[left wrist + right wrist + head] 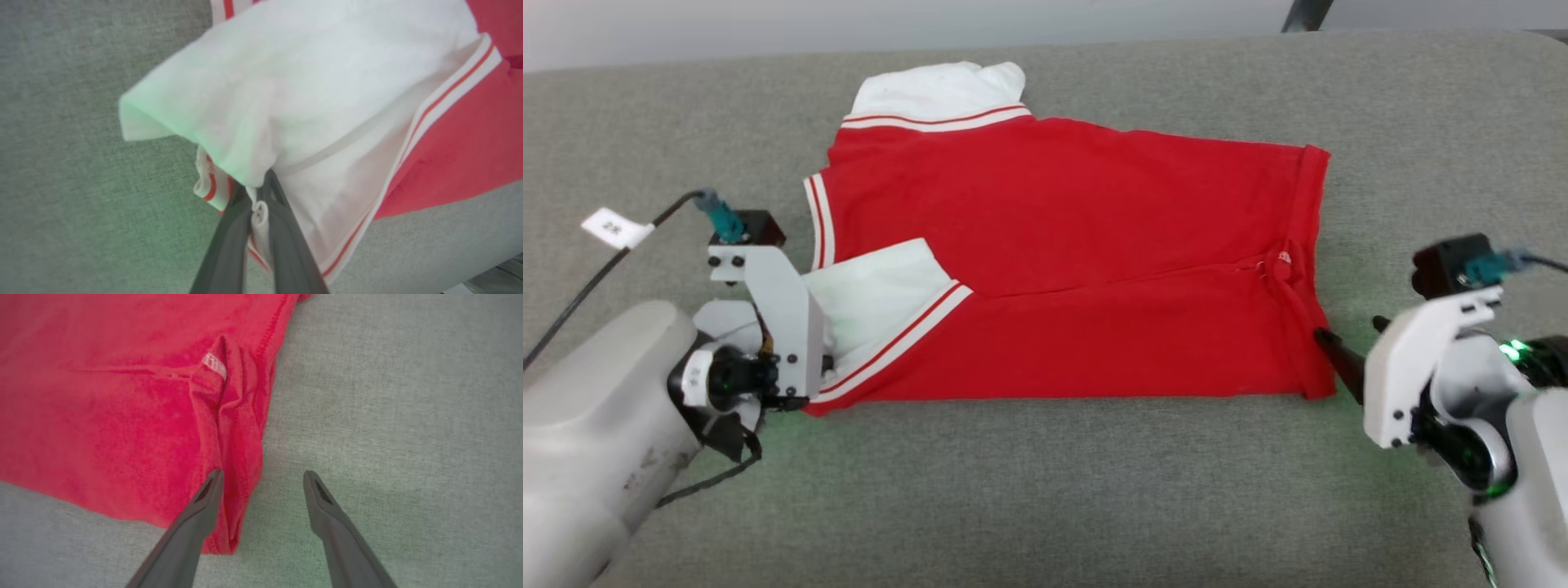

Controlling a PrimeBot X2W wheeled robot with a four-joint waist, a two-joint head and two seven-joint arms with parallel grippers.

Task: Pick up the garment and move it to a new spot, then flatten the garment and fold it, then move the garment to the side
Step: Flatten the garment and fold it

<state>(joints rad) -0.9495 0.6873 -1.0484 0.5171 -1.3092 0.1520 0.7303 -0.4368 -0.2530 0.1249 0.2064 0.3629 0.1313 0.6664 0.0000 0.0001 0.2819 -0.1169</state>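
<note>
Head view: the garment (1062, 269) lay half-folded on the grey worktop (1045, 490). Left wrist view: the left fingers (229, 245) pinched its white sleeve (286, 81). Right wrist view: the right fingers (204, 506) gaped empty astride its red hem corner. It looked soft and light, and corners seemed the best holds.

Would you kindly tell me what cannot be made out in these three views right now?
Garment underside: head view, covered by its own folded layers.
Left gripper fingertips: left wrist view, buried in the white sleeve it pinches.
Hem tag: right wrist view, print blurred and too small.
Right gripper, open: right wrist view leaves unclear whether a finger touches the hem.
</note>
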